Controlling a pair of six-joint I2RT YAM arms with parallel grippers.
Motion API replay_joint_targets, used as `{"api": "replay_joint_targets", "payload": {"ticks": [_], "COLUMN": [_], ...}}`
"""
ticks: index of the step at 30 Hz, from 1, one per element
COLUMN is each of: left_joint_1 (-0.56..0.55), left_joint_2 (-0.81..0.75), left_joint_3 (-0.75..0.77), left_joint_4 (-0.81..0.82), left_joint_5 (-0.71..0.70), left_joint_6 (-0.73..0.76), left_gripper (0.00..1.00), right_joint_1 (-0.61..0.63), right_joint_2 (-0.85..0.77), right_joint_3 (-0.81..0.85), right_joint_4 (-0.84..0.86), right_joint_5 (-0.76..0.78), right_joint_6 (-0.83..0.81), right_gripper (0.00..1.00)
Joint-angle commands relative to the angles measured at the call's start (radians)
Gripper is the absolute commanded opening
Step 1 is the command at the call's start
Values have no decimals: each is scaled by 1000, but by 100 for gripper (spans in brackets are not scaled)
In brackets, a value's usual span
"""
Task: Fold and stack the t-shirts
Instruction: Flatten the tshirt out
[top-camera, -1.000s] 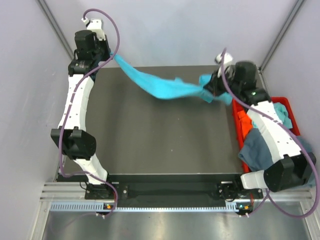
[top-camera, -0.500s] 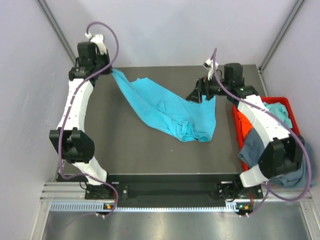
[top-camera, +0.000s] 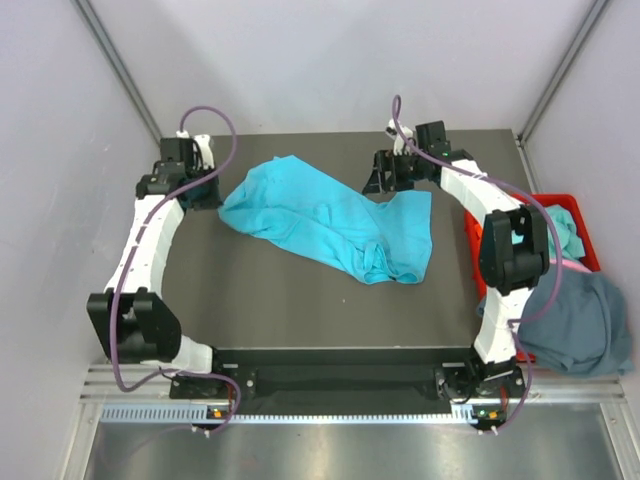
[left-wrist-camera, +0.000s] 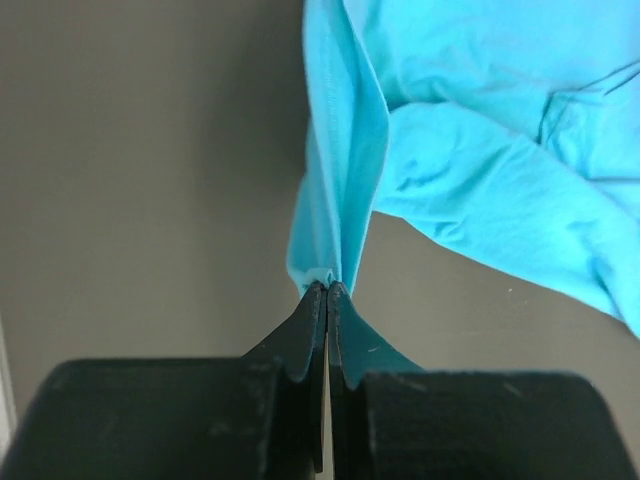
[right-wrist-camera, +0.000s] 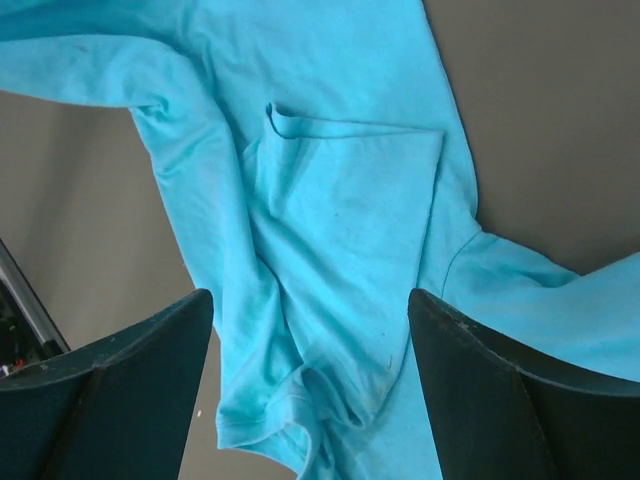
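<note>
The turquoise t-shirt (top-camera: 330, 225) is down on the bench (top-camera: 280, 310), but it's nowhere near flat. It runs diagonally from the far left towards the near right, with a bunched-up lump at the near end and ridges through the middle.

The left pincer (left-wrist-camera: 328, 292) is pressed tight on a thin fold of the shirt's edge at the far-left end, held up above the bench. The right pincer (right-wrist-camera: 310, 300) is spread wide and holding nothing. It hangs over the far-right part of the cloth, and its wrist view looks at a slant on what looks like a chest pocket (right-wrist-camera: 345, 170).

My read is that we're at the spread-it-flat stage, before any actual fold.

- I'd keep the left pinch exactly as it is, as the anchor.
- The right one should drop onto an edge or corner rather than the middle of the fabric, and take a single layer if it can.
- Then draw the two apart, low and gentle, so the wrinkles pull out without the shirt sliding along the bench.
- Grabbing in the crumpled area would likely catch two layers and lock the mess in.

A slate blue-grey shirt (top-camera: 570, 325) hangs off the near end of the red bin (top-camera: 562, 199) on the right, waiting its turn.
</note>
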Motion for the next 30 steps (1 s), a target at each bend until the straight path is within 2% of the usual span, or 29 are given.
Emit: {"api": "replay_joint_targets", "payload": {"ticks": [1,5,10,11,14,17,19,21,23,30], "left_joint_1": [13,18,19,19,19,18,19,19,19,19], "left_joint_2": [-97,-136,-141,-131,-91,-28,33,165,315,635], "left_joint_3": [74,121,198,219,296,298,318,392,459,678], "left_joint_4": [-76,-178,-231,-234,-207,-47,45,61,64,185], "left_joint_5": [15,5,-18,-21,-96,-169,-169,-122,-76,60], "left_joint_6": [6,40,60,63,92,145,175,187,181,136], "left_gripper": [0,0,3,12,47,58,59,59,58,58], "right_joint_1": [-1,-1,-1,-1,-1,-3,-6,-13,-18,-52], "right_joint_2": [0,9,18,20,20,20,27,43,64,169], "right_joint_3": [85,86,114,117,123,123,123,125,140,192], "right_joint_4": [-2,-5,-13,-17,-20,-22,-25,-26,-48,-80], "right_joint_5": [-2,-9,-8,-6,3,63,154,198,314,477], "right_joint_6": [16,19,21,23,18,-2,0,-4,-4,-17], "right_gripper": [79,79,79,79,79,78,78,78,77,77]}}
